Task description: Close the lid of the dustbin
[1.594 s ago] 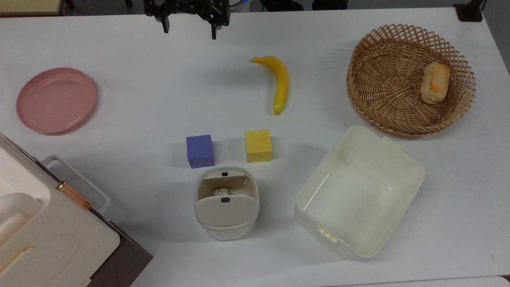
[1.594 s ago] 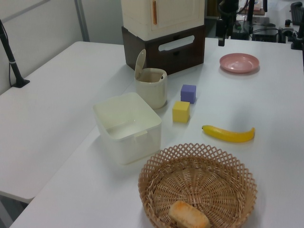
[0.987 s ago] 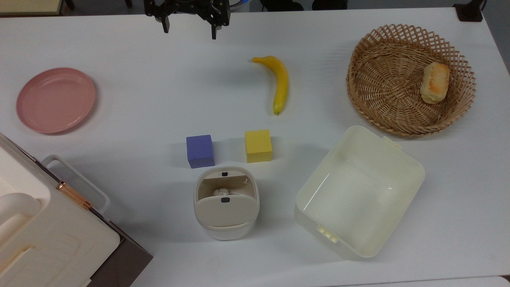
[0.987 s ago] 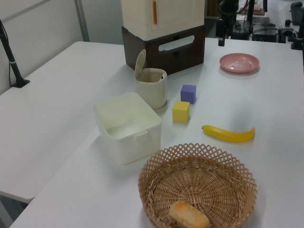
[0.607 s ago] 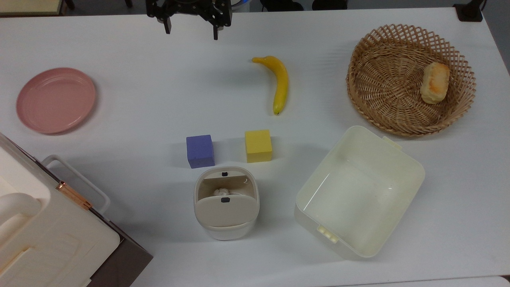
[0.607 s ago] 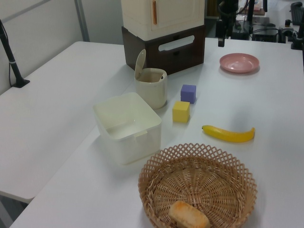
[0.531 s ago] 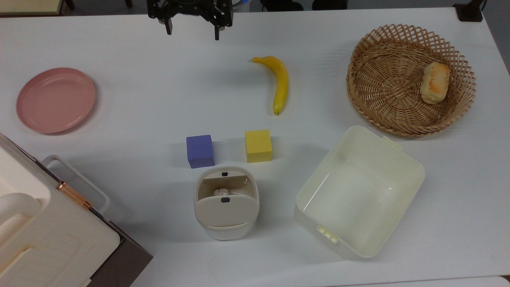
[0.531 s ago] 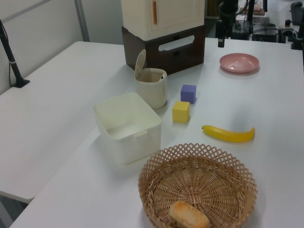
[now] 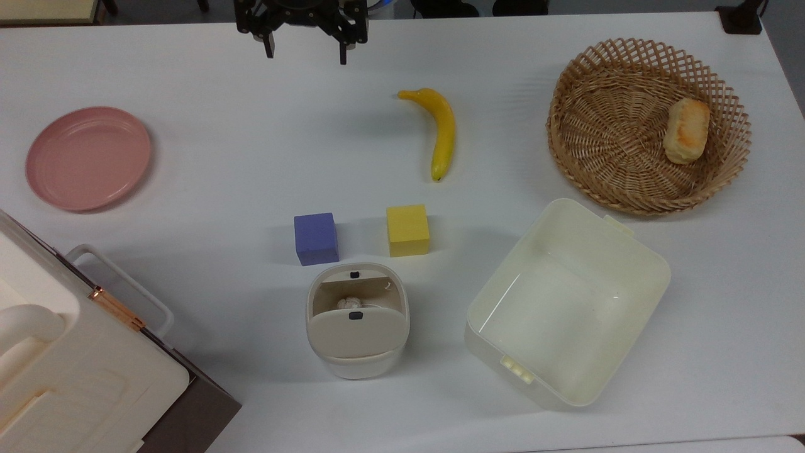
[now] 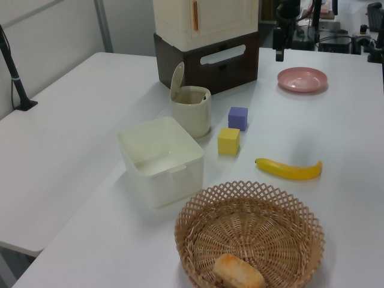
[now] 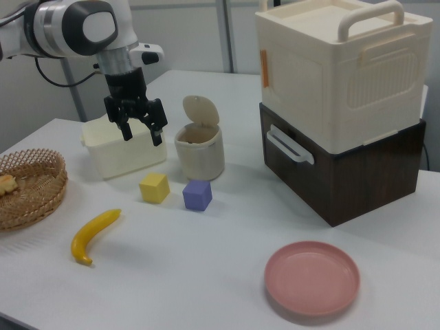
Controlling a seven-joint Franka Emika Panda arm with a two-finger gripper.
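Hand drifting along far bench edge, lid not yet touched

Over the last moments the hand (image 9: 305, 49) has crept slightly toward the top view's right, fingers spread apart and empty, high over the bench (image 9: 220, 138). The dustbin (image 9: 357, 321) sits just below the purple cube (image 9: 316, 238) in the top view, its lid (image 11: 200, 110) standing up, hinged back and open. Nothing else has moved. Judged an early approach: the hand remains well apart from the bin and must travel over the cubes to press the lid down
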